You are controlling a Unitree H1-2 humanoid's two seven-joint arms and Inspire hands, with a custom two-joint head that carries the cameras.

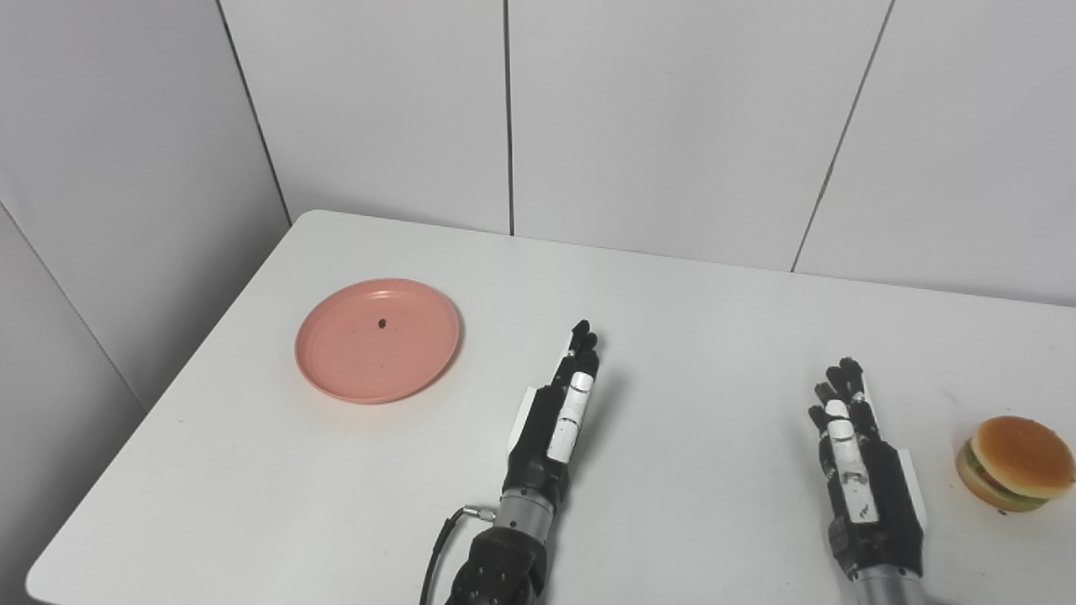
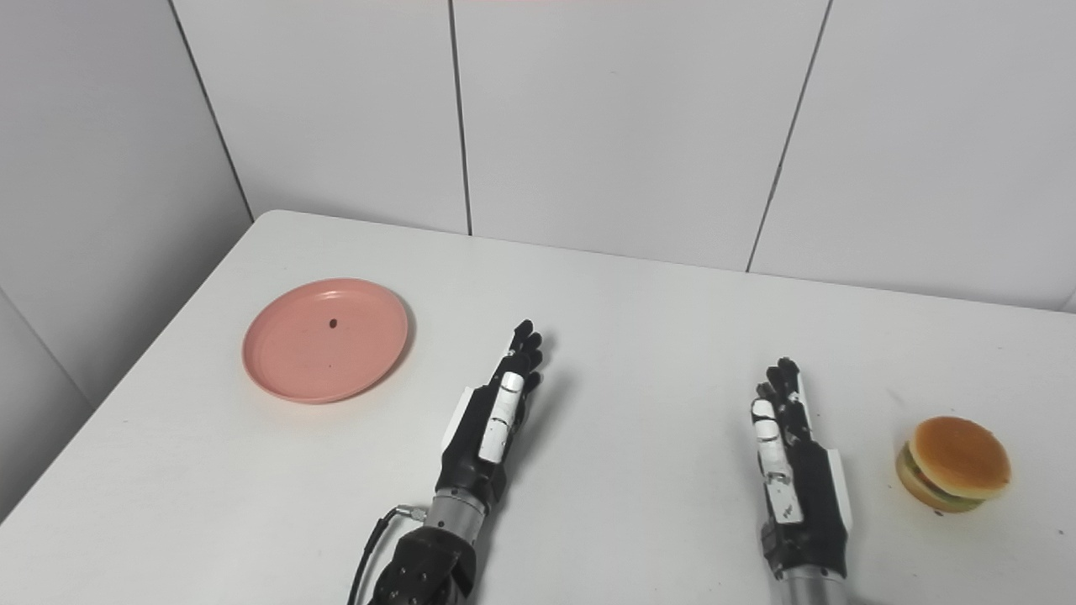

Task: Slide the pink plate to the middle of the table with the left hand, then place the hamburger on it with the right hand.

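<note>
The round pink plate (image 1: 377, 339) lies on the left part of the white table (image 1: 672, 336), with a small dark speck near its centre. A toy hamburger (image 1: 1015, 463) with a tan bun sits near the table's right edge. My left hand (image 1: 561, 416) rests over the table's middle front, edge-on, fingers stretched forward and holding nothing, a hand's width right of the plate. My right hand (image 1: 862, 466) is open too, fingers pointing away, a short gap left of the hamburger.
Grey wall panels (image 1: 672, 126) rise behind the table and along its left side. The table's left edge runs diagonally close to the plate. A black cable (image 1: 437, 546) loops beside my left wrist.
</note>
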